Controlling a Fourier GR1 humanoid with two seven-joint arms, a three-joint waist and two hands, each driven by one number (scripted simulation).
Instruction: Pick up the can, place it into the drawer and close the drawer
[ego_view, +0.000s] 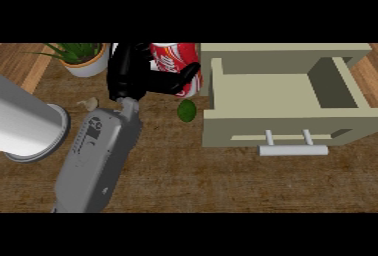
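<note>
Head view: one steep look down at a wooden counter.
Hand: a black hand sits at upper centre-left on a grey forearm that rises from the lower left edge; which side it belongs to cannot be told from this view.
Grip: its fingers and thumb curl round the can, the thumb reaching across the can's front toward the right.
Can: the red can stands at top centre, partly hidden by the hand, just left of the drawer's outer wall.
Drawer: the beige drawer is pulled open at the right of the frame, its inside showing, with a pale bar handle on its near face.
Lime: a small green lime lies on the counter below the can, just beside the drawer's front left corner.
Plant: a potted plant is at upper left.
Cylinder: a large pale cylinder fills the left edge.
Small item: a tan bit lies by the wrist; what it is cannot be told.
</note>
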